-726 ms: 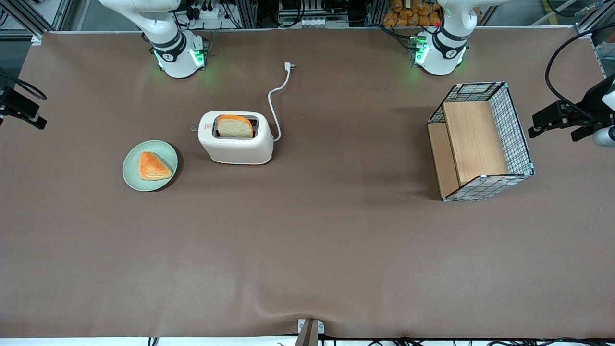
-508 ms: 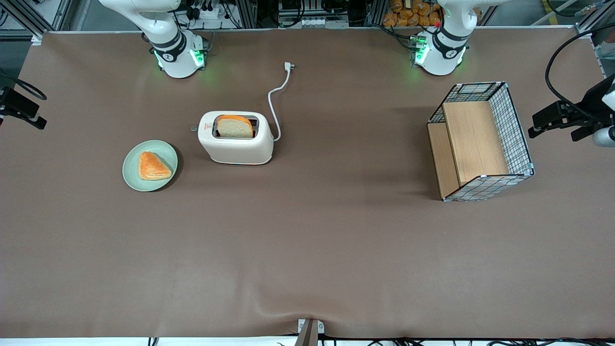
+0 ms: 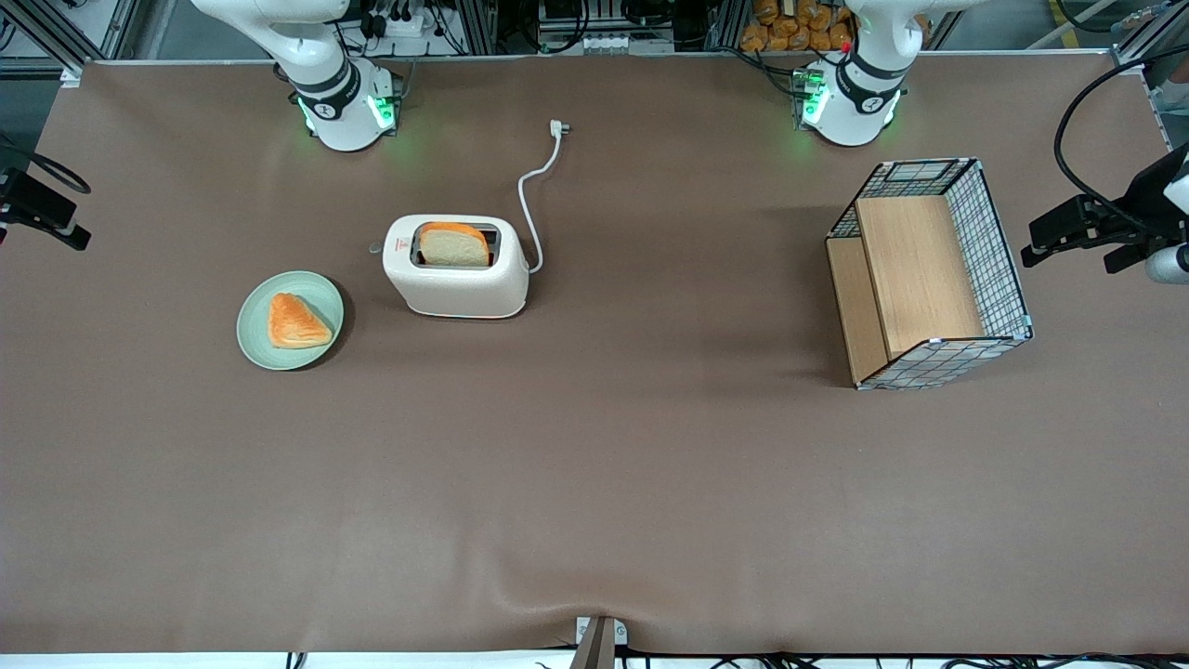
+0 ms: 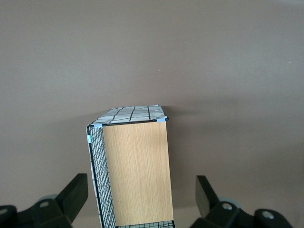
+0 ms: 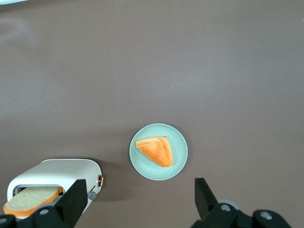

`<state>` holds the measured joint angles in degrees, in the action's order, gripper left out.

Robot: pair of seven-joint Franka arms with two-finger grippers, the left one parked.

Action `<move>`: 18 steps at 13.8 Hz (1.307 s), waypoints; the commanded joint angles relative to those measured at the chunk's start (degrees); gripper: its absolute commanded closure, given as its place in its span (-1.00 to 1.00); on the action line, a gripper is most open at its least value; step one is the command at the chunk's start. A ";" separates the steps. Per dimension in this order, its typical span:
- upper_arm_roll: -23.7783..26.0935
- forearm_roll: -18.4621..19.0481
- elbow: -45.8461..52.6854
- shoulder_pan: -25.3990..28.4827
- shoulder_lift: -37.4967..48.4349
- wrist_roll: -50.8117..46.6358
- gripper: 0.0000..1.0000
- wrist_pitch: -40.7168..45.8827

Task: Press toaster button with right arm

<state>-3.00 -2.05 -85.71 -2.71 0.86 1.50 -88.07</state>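
The cream-white toaster [image 3: 455, 283] stands on the brown table with a slice of bread [image 3: 453, 246] upright in its top slot. Its small grey button [image 3: 374, 248] sticks out of the short end that faces the plate, by a red mark. My right arm's gripper [image 3: 51, 221] hangs at the working arm's end of the table, well apart from the toaster. In the right wrist view the gripper [image 5: 140, 205] is open and empty, high above the table, with the toaster [image 5: 52, 173] and its button [image 5: 92, 194] below one finger.
A pale green plate [image 3: 320, 290] with an orange pastry [image 3: 295, 321] lies beside the toaster's button end; the plate also shows in the right wrist view [image 5: 145, 167]. The toaster's white cord [image 3: 531, 200] trails toward the arm bases. A wire-mesh wooden basket [image 3: 929, 279] stands toward the parked arm's end.
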 commanded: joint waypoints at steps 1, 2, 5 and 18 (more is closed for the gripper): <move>-0.07 0.03 1.07 0.16 -0.51 -0.18 -1.00 0.88; -0.07 0.03 1.07 0.07 -0.51 -0.18 -1.00 0.88; -0.07 0.12 0.89 0.24 -0.60 -0.09 -1.00 1.32; -0.07 -5.75 -8.15 -0.02 0.01 -0.27 -0.04 8.79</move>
<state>-2.88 -4.78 -90.08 -2.64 -0.59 1.50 -79.34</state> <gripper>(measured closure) 0.062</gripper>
